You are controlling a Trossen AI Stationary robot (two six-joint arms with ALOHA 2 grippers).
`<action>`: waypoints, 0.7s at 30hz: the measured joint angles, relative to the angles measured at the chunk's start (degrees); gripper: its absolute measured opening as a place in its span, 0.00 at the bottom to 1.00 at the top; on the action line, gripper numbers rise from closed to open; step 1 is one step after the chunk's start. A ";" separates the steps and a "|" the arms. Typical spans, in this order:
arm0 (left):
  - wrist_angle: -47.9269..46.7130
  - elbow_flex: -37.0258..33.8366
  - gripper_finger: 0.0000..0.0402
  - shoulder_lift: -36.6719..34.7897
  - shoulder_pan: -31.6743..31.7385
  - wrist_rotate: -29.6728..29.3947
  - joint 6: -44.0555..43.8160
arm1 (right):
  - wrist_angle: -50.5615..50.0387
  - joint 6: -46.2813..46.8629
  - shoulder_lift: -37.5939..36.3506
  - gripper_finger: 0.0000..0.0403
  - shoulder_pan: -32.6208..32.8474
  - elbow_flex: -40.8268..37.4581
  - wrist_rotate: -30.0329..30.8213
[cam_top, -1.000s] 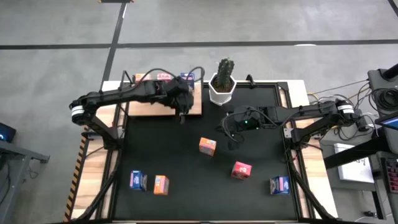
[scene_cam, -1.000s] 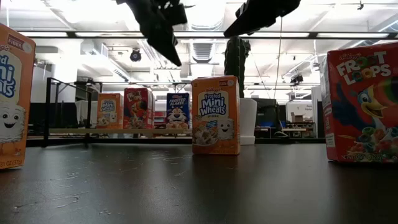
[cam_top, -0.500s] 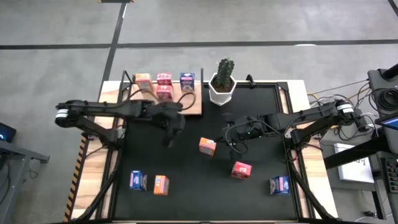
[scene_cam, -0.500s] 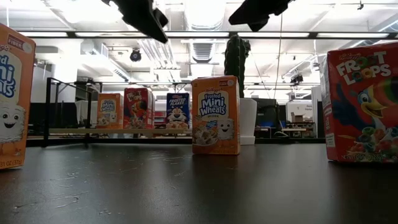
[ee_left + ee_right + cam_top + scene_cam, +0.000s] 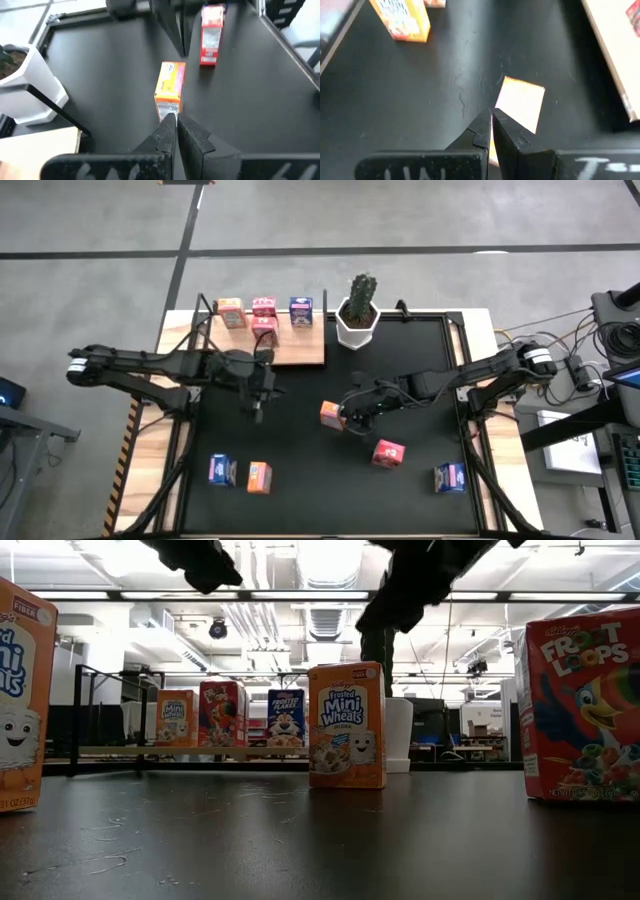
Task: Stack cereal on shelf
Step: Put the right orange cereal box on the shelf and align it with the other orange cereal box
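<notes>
The shelf (image 5: 300,350) is a light-wood board at the far left, with an orange (image 5: 231,311), two pink-red (image 5: 264,307) and a blue cereal box (image 5: 301,310) standing on it. On the black mat stand an orange box (image 5: 333,415), a pink-red box (image 5: 388,453), two blue boxes (image 5: 450,477) and another orange box (image 5: 259,477). My left gripper (image 5: 258,412) is shut and empty, above the mat in front of the shelf. My right gripper (image 5: 349,416) is shut and empty, above and just right of the middle orange box (image 5: 520,102).
A white pot with a cactus (image 5: 357,320) stands at the far edge, right of the shelf. Thin black posts (image 5: 80,710) rise at the shelf's edges. The mat between the two front groups of boxes is bare (image 5: 320,480).
My left gripper has drawn back from the shelf toward the table's near-left, out over the mat, uncovering the boxes on the shelf. My right gripper has gone toward the table's left, up to the middle orange box. No box has moved.
</notes>
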 joint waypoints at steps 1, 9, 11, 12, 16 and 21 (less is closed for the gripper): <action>0.63 -0.34 0.00 -0.52 0.00 0.00 -0.01 | -0.17 0.03 0.54 0.02 0.00 0.08 0.00; 2.89 -1.01 0.00 -1.52 0.00 -0.02 0.02 | -1.33 1.87 1.82 0.06 -0.04 1.95 1.40; 3.07 -1.03 0.00 -1.48 0.00 0.00 0.02 | -1.26 2.10 2.04 0.12 -0.04 2.29 1.44; 3.28 -1.03 0.00 -1.43 0.00 0.00 0.02 | -1.91 2.21 2.01 0.15 -0.04 2.43 1.45; 3.34 -1.03 0.00 -1.42 0.00 0.00 0.02 | -2.58 3.38 2.00 0.34 -0.02 2.48 2.72; 3.34 -1.03 0.00 -1.44 0.00 0.00 0.02 | -4.01 4.67 3.12 0.58 -0.02 2.39 8.13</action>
